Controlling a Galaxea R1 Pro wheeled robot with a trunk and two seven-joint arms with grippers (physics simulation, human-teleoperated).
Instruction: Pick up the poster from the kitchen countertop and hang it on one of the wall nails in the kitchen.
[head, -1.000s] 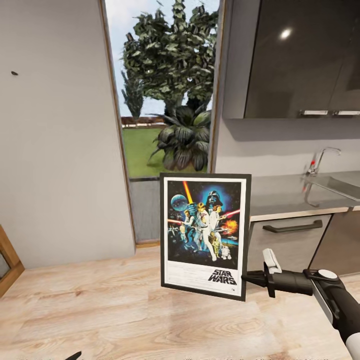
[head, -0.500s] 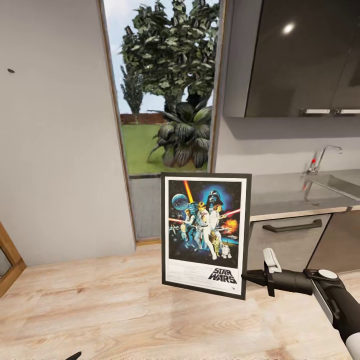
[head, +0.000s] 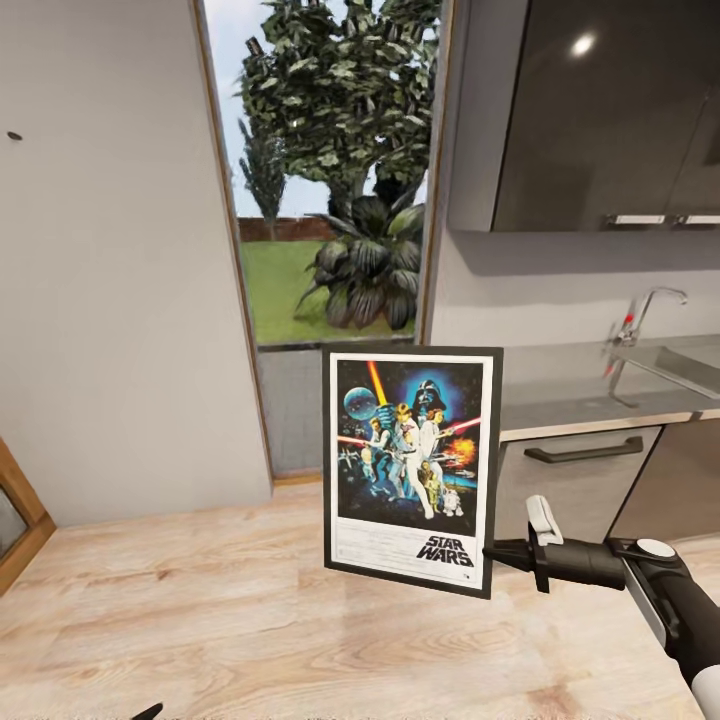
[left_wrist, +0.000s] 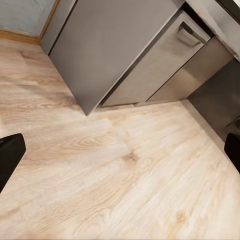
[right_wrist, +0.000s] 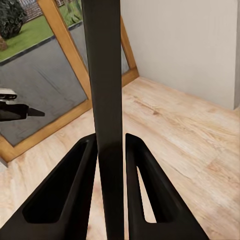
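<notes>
Glossy grey countertop (head: 560, 395), wood-grain floor (head: 200, 620)

Black-framed poster (head: 411, 470) upright, airborne, countertop (head: 560, 400) behind

1. The light is bright and even, with daylight coming through the tall window (head: 330, 170) at 12 o'clock in the head view.
2. A small round white glare sits on the dark glossy upper cabinet (head: 600, 110) at 1 o'clock.
3. A soft shadow lies on the wall under this cabinet.
4. The grey surface (head: 590, 385) at 3 o'clock gives a pale reflection.
5. The wooden floor (head: 250, 620) shows no hard shadows.
6. All pictures look slightly soft, with smoothed textures; the tree leaves are smeared.
7. In the right wrist view the black fingers (right_wrist: 70, 195) are near the camera, dark and without detail.
8. No bending at the edges can be seen.
</notes>
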